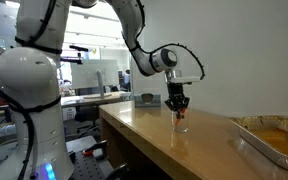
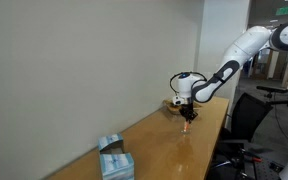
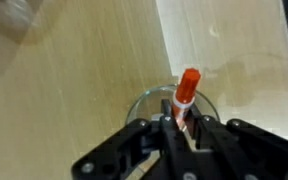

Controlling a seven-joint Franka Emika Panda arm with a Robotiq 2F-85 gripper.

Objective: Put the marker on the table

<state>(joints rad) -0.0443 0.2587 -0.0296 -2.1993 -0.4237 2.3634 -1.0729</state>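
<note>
The red-orange marker (image 3: 187, 88) stands in the small clear glass cup (image 3: 144, 103) on the light-brown table (image 3: 84, 70). In the wrist view my gripper (image 3: 184, 122) is shut on the marker's upper part, right over the cup's mouth. In both exterior views the gripper (image 1: 178, 102) (image 2: 188, 110) hangs straight down over the cup (image 1: 181, 122) around the middle of the table's width. The marker shows as a small red tip above the fingers (image 1: 179, 113) in the wrist view. The marker's lower end is down in the cup.
A metal tray with orange contents (image 1: 274, 132) sits on the table at one end. A blue-white box (image 2: 114, 158) sits at the other end. The wall runs close behind the table (image 2: 184, 150). Office chairs and desks stand beyond the table's front edge.
</note>
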